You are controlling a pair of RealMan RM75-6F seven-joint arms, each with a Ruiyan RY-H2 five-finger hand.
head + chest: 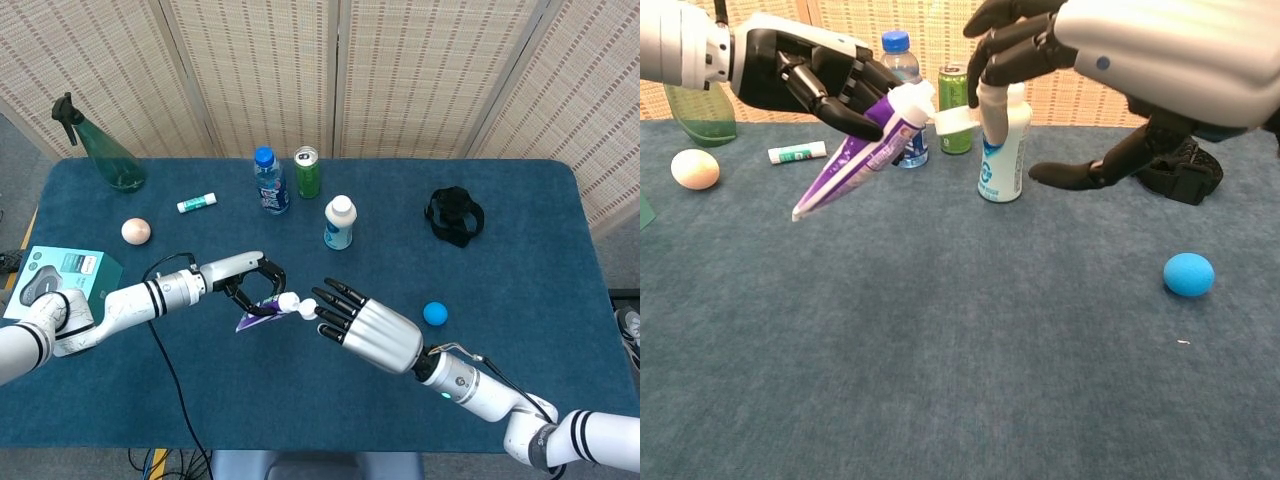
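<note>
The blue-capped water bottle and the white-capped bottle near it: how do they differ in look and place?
The water bottle has a blue cap and clear body; the white-capped bottle is opaque white with a pale blue label. The water bottle stands further back beside the green can; the white-capped bottle stands alone, nearer the hands. In the chest view the right hand partly covers the white-capped bottle, not the water bottle. Both stand upright, capped.

A tube (pixel 852 160) is held above the table (pixel 520 240) between two hands; bottles (pixel 339 222) and a can (pixel 307 172) are lined behind, a ball (pixel 434 313) to the right.
</note>
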